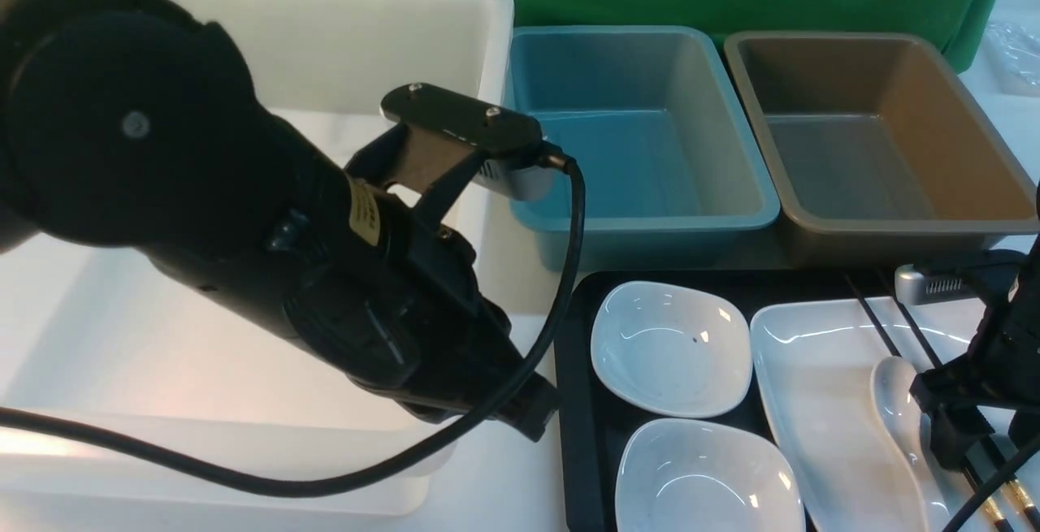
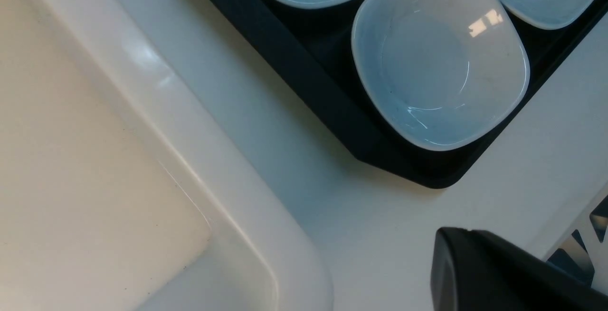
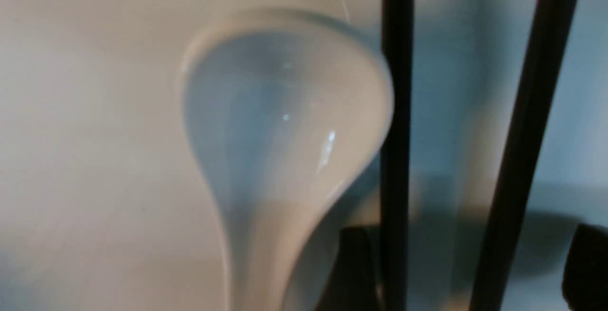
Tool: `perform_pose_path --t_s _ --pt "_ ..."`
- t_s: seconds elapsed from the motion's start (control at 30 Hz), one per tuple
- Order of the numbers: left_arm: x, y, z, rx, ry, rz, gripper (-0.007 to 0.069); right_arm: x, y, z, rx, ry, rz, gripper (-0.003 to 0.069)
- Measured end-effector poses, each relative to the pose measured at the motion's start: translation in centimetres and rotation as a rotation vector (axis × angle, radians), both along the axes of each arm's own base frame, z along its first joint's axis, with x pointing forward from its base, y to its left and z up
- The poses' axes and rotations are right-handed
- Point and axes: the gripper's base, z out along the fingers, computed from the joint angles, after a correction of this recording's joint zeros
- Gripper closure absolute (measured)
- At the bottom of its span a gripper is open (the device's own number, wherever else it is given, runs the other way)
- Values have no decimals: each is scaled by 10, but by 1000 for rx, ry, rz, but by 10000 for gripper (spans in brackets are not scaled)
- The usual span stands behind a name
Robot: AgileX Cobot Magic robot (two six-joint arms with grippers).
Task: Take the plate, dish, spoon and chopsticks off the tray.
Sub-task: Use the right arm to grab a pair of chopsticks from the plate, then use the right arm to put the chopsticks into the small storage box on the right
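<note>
The black tray [image 1: 578, 402] holds two small white dishes, the far dish [image 1: 670, 349] and the near dish [image 1: 707, 479], beside the large white plate [image 1: 816, 410]. On the plate lie the white spoon [image 1: 896, 398] and the black chopsticks [image 1: 879, 326]. My right gripper [image 1: 983, 451] is low over the plate and open. In the right wrist view its fingers [image 3: 354, 273] straddle both chopsticks [image 3: 396, 111] next to the spoon [image 3: 285, 126]. My left gripper [image 1: 532, 414] is shut and empty, hanging over bare table by the tray's left rim [image 2: 327, 107], near a dish [image 2: 439, 59].
A large white bin [image 1: 309, 45] stands on the left under my left arm. A blue bin [image 1: 642, 134] and a brown bin [image 1: 869, 142] stand behind the tray. A green cloth hangs at the back.
</note>
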Motion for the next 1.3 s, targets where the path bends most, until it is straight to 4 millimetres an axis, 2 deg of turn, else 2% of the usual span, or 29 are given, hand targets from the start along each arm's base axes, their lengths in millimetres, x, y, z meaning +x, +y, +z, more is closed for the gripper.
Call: perform_pose_path --t_s 0.1,0.17,0.2,0.23,0.27,0.57,0.77,0.93,0.97,1.07,1.17,1.3 --pt "0 0 0 0 0 0 624 0 1 -1 6 2 -7 147" --pt "0 0 0 0 0 0 624 0 1 -1 12 9 -11 309" --pt "0 0 0 0 0 0 624 0 1 -1 11 10 -11 326" --pt "0 0 0 -1 -1 0 624 -1 1 -1 12 16 -13 458" --pt "0 0 0 -1 -1 0 624 -1 1 -1 12 20 -16 509" --pt "1 0 0 -6 -6 2 624 -8 2 8 19 43 -28 502" --pt "3 -2 2 -26 -28 7 624 -31 9 51 99 20 -62 502" --pt "4 -3 3 -38 -41 11 624 -50 13 67 139 -7 -66 502" --pt "5 -4 4 -55 -60 15 624 -61 14 75 151 -30 -65 502" --pt "11 -8 9 -119 -130 33 624 -75 17 93 187 -113 -59 502" --pt "19 -13 17 -198 -238 43 624 -80 19 109 215 -210 -49 502" --pt "33 -21 37 -345 -501 34 624 -67 20 148 228 -463 -48 502"
